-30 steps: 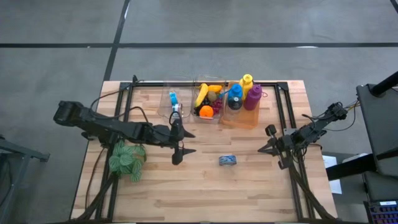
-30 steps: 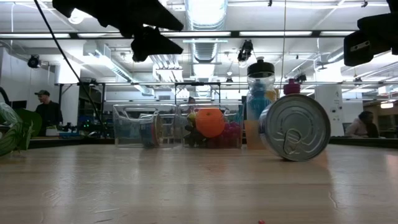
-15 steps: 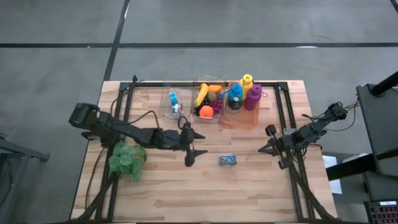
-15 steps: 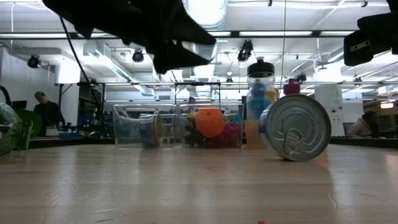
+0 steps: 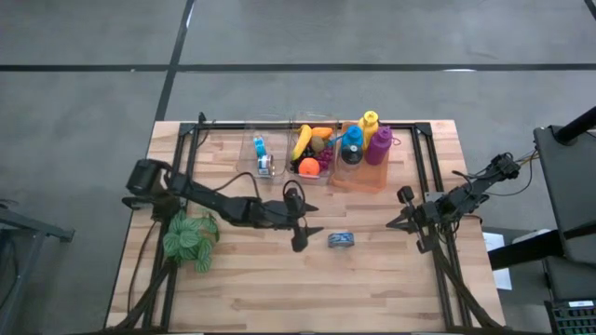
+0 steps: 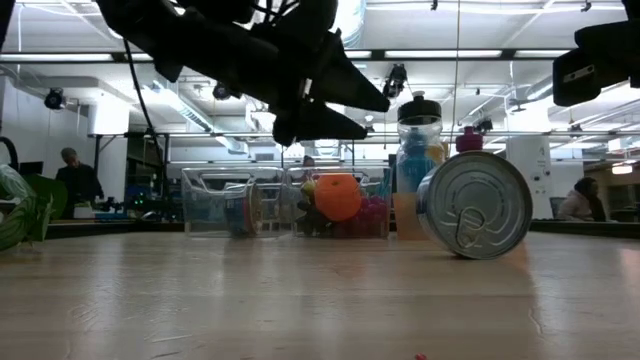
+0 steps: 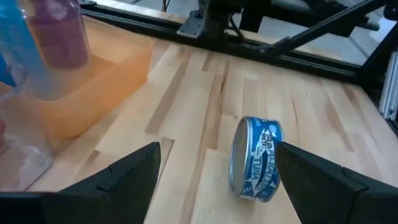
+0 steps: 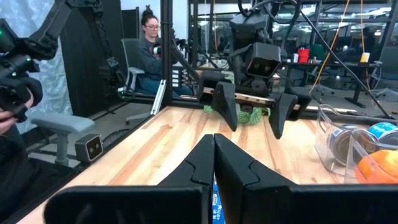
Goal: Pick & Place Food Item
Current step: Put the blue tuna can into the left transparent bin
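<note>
high view: left hand [image 5: 300,233], fingers apart, hovers just beside can [image 5: 341,240] on bench [image 5: 372,279]; right hand [image 5: 402,216], pinched together, waits farther off. left wrist view: can [image 7: 256,159] lies on edge, ahead between the fingers [image 7: 118,177].

Bright, even light falls from ceiling lamps [image 6: 330,15], which glare white in the low view. The arm there shows as a dark silhouette. Shadows on the table [image 5: 279,279] are faint and soft.
</note>
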